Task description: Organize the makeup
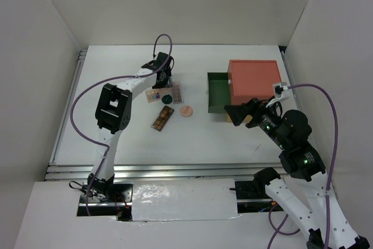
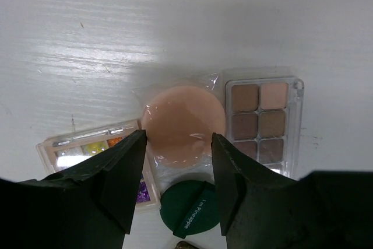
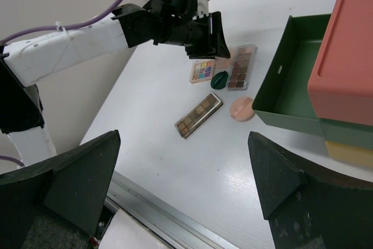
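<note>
My left gripper [image 1: 166, 81] is open and hovers low over a cluster of makeup at the table's back middle. In the left wrist view its fingers [image 2: 125, 167] flank a round peach compact [image 2: 183, 122] in clear wrap. A brown eyeshadow palette [image 2: 265, 123] lies to the right of it, a multicolour palette [image 2: 93, 147] to the left, and a dark green compact [image 2: 189, 208] below. A long brown palette [image 1: 163, 118] and a second peach compact [image 1: 186, 111] lie apart, nearer the arms. My right gripper [image 1: 234, 114] is open and empty, raised beside the green drawer.
A box with a red top [image 1: 253, 80] stands at the back right. Its green drawer [image 1: 217, 106] is pulled open toward the makeup and holds nothing that I can see. White walls enclose the table on three sides.
</note>
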Robot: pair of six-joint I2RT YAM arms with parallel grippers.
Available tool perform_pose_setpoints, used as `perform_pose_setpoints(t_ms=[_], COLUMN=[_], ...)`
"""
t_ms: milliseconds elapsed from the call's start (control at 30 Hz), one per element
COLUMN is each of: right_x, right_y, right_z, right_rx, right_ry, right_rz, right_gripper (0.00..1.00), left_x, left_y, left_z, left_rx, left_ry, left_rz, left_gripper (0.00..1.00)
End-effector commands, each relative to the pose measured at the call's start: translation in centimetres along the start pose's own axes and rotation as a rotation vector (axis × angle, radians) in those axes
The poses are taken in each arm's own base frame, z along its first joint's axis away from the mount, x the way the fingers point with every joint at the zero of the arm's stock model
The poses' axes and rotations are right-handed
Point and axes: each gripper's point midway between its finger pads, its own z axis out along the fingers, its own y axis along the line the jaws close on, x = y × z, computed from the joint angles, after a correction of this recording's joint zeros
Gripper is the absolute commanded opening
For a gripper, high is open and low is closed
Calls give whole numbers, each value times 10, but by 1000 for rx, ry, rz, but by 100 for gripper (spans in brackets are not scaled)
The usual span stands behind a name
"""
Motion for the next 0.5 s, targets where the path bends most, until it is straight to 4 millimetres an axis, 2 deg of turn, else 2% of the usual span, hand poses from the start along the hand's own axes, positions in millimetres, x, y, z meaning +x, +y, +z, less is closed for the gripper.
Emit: perform_pose_setpoints(t_ms=[0, 133, 233, 267, 333, 367, 400, 467], right_x=[-6, -6, -7, -7, -7, -7, -7, -7], right_y=[6, 6, 5, 5, 5, 5, 5, 4], right_z=[2, 2, 2, 2, 1, 1, 2, 2], right_rx=[-26, -26, -22, -21, -22, -23, -22, -19], right_ry=[-23, -25, -25, -26, -27, -29, -25, -25], right_rz=[-14, -15, -14, -14, -14, -15, -14, -14], right_gripper=[98, 98, 98, 98, 98, 98, 98, 98], left_x=[14, 20, 21, 23, 15, 15, 6, 2], left_y=[1, -1, -2, 0, -1, 0, 1, 4], left_z=[17, 24, 24, 24, 15, 12, 1, -13], left_rx=[-1, 10, 13, 11, 16, 14, 12, 12], left_ry=[39, 60, 63, 66, 42, 39, 16, 1], left_rz=[23, 30, 31, 31, 25, 23, 18, 12], left_gripper=[62, 59, 44, 31, 26, 20, 19, 18])
